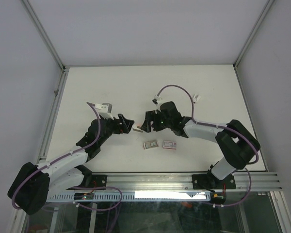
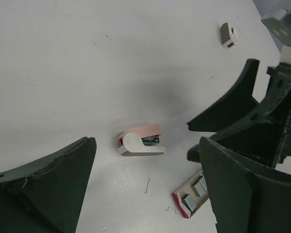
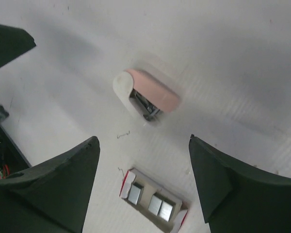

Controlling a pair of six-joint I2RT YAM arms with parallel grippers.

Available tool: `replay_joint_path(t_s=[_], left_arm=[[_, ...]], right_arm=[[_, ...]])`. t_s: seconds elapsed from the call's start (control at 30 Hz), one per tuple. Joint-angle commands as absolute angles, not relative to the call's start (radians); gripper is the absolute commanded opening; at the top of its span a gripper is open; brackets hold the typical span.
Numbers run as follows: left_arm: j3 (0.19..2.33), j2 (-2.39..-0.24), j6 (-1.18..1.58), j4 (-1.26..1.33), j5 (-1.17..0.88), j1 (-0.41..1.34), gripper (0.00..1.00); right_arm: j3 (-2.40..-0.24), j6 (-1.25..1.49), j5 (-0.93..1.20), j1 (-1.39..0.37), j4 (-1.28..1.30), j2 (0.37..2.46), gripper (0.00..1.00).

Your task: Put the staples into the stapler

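Stapler: a small pink-and-white stapler (image 2: pixel 139 141) lies on its side on the table (image 1: pixel 111 82), in the gap between the two arms' heads. Neither touches it.
Staples: the staple tray (image 3: pixel 153 204), with silvery strips in it, sits just on the near side of the stapler. The staple box (image 1: pixel 170 144), white with a red label, lies just to the right of the tray.
Why so placed: I reckon stapler, tray and box are kept close together in the middle so that either arm can reach all three.
Left gripper (image 2: pixel 146 141): released, its fingers spread wide and hanging to either side of the stapler, with nothing in them.
Right gripper (image 3: pixel 143 140): also let go and empty, its fingers wide apart above the tray and the stapler.
Why so held: with both heads facing each other over the stapler, it looks as if one is meant to steady it while the other works.
Hard to make out: the stapler is blurred in the right wrist view. A dark slot shows under its pink top, but I cannot tell whether it is open or already holds staples.
Cut off: the left wrist view shows much of the tray, the rest being behind a finger.
Small bits: thin wire scraps (image 2: pixel 147 185) lie near the tray, perhaps stray staples.
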State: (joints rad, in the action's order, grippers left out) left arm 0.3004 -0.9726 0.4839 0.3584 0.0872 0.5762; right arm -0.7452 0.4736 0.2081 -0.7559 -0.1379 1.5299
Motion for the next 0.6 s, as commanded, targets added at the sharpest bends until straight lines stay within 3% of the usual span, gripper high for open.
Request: replay_joint_path(t_s=[0.0,0.23,0.57], left_arm=[[0.295,-1.002,0.507,0.472,0.012,0.577,0.90],[0.284,-0.978,0.503,0.444,0.082,0.576,0.90],[0.293,-1.001,0.501,0.428,0.092,0.577,0.90]], right_arm=[[-0.873,0.390,0.254,-0.733,-0.227,1.634,0.77],[-0.977,0.333,0.286,-0.723,-0.249,1.776,0.77],[-0.977,0.317,0.499,-0.733,-0.278,1.826,0.74]])
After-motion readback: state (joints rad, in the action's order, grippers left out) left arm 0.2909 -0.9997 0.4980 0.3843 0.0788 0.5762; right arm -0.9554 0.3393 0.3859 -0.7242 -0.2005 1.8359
